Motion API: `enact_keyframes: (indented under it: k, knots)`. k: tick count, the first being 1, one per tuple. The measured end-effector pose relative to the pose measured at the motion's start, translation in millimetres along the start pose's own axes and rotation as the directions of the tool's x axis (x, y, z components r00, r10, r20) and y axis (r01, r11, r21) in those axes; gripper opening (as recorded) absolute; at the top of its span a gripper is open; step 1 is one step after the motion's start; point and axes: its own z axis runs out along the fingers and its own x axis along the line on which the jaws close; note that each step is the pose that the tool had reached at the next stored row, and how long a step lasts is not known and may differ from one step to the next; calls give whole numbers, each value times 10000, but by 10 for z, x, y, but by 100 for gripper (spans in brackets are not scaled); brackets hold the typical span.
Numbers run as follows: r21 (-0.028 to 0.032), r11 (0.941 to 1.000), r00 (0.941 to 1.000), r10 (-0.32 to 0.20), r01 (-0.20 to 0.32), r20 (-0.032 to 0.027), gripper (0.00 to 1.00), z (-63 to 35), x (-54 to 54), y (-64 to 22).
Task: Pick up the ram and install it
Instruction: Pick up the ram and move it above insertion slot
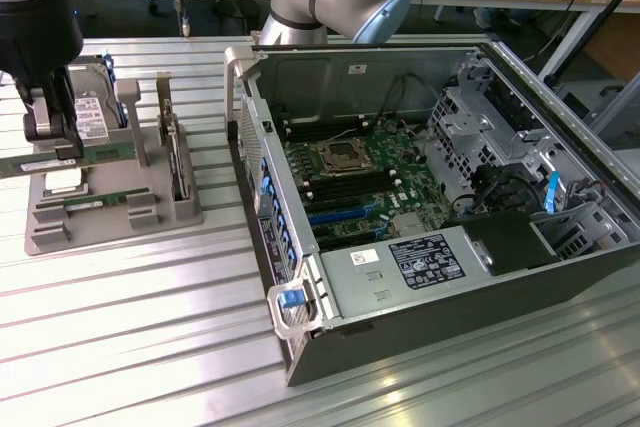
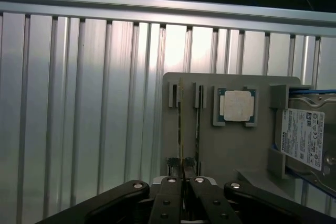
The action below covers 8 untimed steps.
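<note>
My black gripper [image 1: 58, 150] hangs over the grey holder [image 1: 150, 212] at the exterior view's left, shut on the ram [image 1: 105, 155]. The ram is a long green stick held level just above the holder. From the wrist camera I see the ram [image 2: 181, 129] edge-on as a thin line running out from between the gripper [image 2: 182, 164] tips. A second green stick [image 1: 100, 199] lies in a slot of the holder, parallel to the held one [image 2: 197, 124]. The open computer case [image 1: 520, 277] stands to the exterior view's right, its motherboard [image 1: 365, 182] and long memory slots exposed.
On the holder are a square silver processor chip [image 2: 236, 106] and a hard drive [image 2: 307, 135] with a white label. Upright grey posts [image 1: 165, 107] rise from the holder. The ribbed metal table [image 1: 130, 327] extends in front. A power supply [image 1: 420, 262] fills the case's near corner.
</note>
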Motion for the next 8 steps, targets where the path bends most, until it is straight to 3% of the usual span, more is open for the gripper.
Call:
enact_keyframes:
  k: [8]
  knots:
    - [0, 10000, 10000, 0, 0, 0, 12, -64, -1, 3]
